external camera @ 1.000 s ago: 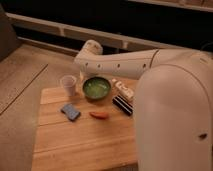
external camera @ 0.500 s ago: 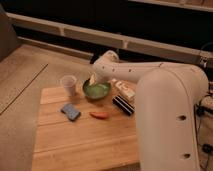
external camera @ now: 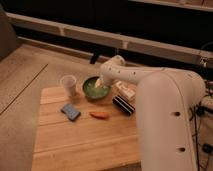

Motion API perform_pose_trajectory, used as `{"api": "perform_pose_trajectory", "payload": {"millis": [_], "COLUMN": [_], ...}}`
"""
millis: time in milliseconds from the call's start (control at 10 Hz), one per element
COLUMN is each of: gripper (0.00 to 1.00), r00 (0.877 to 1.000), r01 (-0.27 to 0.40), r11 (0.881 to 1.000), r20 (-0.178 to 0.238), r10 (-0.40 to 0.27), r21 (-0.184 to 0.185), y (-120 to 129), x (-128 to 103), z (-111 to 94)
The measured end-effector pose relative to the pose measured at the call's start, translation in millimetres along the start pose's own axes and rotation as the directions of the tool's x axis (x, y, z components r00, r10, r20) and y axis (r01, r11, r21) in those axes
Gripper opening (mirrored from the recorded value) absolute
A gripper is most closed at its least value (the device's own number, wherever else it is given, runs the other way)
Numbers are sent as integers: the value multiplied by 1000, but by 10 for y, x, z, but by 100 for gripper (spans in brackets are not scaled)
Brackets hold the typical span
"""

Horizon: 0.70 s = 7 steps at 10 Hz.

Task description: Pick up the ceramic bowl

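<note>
The ceramic bowl [external camera: 94, 90] is round and shallow, glossy green inside with a darker rim. It sits at the back of the wooden table [external camera: 85, 140], right of a small translucent whitish cup [external camera: 68, 84]. My gripper [external camera: 101, 81] hangs at the end of the white arm, over the bowl's right rim but not yet down in it. The arm covers part of the bowl's right side.
A blue sponge-like block [external camera: 70, 112] and an orange-red object [external camera: 99, 115] lie in front of the bowl. A dark flat packet [external camera: 123, 105] and a white packet [external camera: 125, 90] lie to the right. My white arm body [external camera: 170, 125] fills the right side.
The arm has swung from behind the bowl to the right and down, so the gripper now sits at the bowl's right rim. Objects on the table have not moved.
</note>
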<state>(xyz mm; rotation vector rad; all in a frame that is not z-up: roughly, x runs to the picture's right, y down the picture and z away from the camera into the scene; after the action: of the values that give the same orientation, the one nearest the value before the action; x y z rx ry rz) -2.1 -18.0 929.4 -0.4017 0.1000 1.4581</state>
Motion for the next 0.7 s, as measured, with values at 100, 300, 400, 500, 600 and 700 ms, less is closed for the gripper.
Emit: {"api": "perform_pose_trajectory", "payload": {"millis": [100, 300, 400, 500, 600, 700], "gripper": [65, 65, 65, 65, 65, 65], "r00": [1000, 999, 998, 997, 997, 996], "r01": [12, 49, 64, 73, 82, 90], "r11": [1000, 998, 995, 993, 990, 987], "r20": [-9, -19, -24, -23, -19, -19], "r10": [-12, -48, -62, -71, -81, -88], "r21": [10, 46, 73, 94, 115, 134], "y": [-3, -2, -47, -88, -124, -142], "x": [74, 156, 181, 170, 149, 135], "z": [27, 99, 131, 132, 131, 136]}}
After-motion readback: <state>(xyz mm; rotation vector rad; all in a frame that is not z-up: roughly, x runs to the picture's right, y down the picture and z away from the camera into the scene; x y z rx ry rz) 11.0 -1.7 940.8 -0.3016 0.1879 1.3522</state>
